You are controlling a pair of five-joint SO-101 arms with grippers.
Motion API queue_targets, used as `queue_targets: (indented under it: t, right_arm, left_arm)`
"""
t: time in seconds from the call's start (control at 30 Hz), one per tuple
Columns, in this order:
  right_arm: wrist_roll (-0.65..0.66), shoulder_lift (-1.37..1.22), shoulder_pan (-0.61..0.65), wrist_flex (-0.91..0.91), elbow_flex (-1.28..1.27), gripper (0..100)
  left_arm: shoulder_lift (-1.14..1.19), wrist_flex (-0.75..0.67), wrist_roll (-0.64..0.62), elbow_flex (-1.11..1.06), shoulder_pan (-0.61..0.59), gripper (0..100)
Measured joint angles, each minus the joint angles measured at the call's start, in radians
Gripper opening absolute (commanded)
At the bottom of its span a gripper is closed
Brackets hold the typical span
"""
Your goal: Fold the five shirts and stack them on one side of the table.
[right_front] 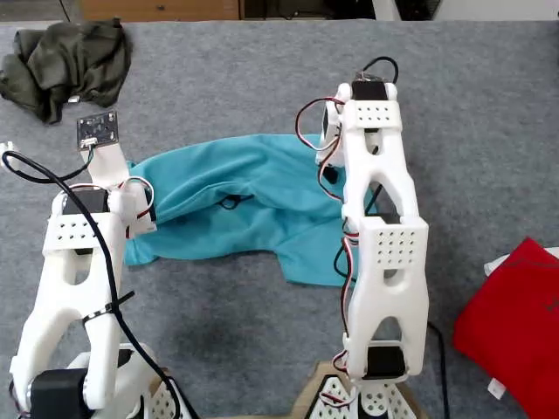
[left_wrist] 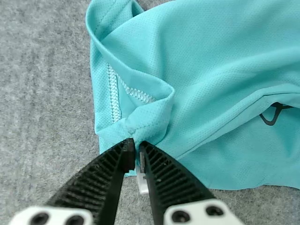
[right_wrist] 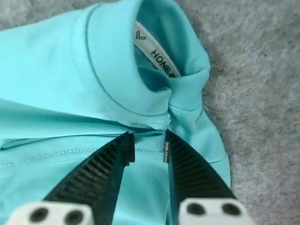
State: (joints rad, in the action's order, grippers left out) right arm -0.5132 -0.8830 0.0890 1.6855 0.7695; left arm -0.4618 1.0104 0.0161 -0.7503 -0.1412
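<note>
Early going: left claw [left_wrist: 136, 143] pinches the teal shirt [right_front: 253, 205] by its hem, right claw [right_wrist: 146, 136] parted at the collar; olive shirt [right_front: 70, 61] crumpled far left, red shirt [right_front: 520, 323] near right

High view overlooks the table [right_front: 218, 70]; both wrist views sit close above its teal shirt [right_front: 244, 218].

We see the teal shirt [left_wrist: 211, 84] as a fine, matt mesh knit, its hem stitched in pale thread; its collar [right_wrist: 117, 70] looks smoother and denser, with a woven label [right_wrist: 157, 54] inside; the left gripper [left_wrist: 136, 145] and right gripper [right_wrist: 147, 140] are matt black ribbed plastic; the arms [right_front: 384, 253] are smooth white plastic; the table cover [right_front: 489, 105] is rough grey felt-like cloth; the olive shirt [right_front: 65, 61] at eleven o'clock and the red shirt [right_front: 515, 323] at four o'clock are matt cloth.
</note>
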Motion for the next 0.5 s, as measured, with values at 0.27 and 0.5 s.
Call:
queue_targets:
  t: [0.27, 0.5]
  right_arm:
    - [0.000, 0.000, -0.002, 0.000, 0.000, 9.1]
    - [0.000, -0.006, -0.002, 0.000, 0.000, 4.8]
  left_arm:
    - [0.000, 0.000, 0.000, 0.000, 0.000, 2]
    - [0.000, 0.000, 0.000, 0.000, 0.000, 2]
